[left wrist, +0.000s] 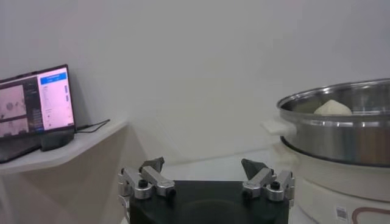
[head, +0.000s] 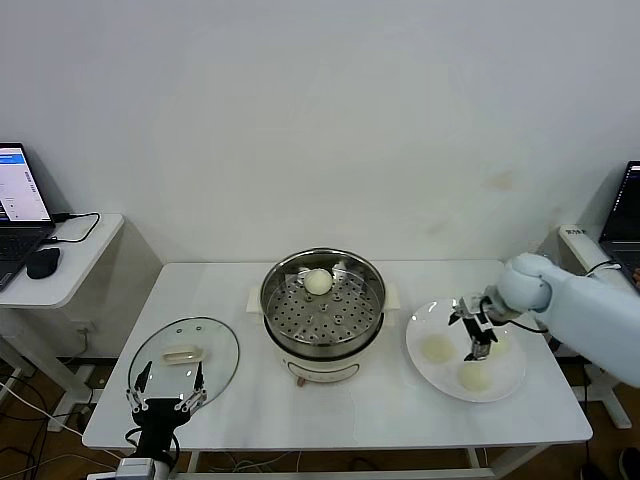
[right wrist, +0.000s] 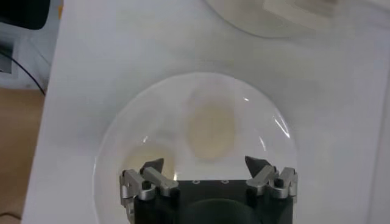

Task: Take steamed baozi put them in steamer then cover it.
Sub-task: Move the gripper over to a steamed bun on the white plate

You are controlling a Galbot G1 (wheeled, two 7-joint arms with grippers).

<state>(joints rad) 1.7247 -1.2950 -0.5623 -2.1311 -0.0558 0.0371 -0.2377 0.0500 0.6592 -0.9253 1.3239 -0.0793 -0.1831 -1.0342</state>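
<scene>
Already one baozi [head: 318, 282] sits on the steamer's [head: 322, 300] perforated tray; three more lie on the white plate [head: 512, 385]. Right hand [head: 478, 336] hovers released just above them, so picking the second bun looks underway: it must drop and straddle one. Left hand [head: 166, 389] waits released near the glass cover [head: 184, 354] on the table [head: 380, 415].

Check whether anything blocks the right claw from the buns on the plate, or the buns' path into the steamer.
Nothing visible does. The right claw hangs open over the plate, above a bun. The steamer stands uncovered; its lid lies apart on the table.
</scene>
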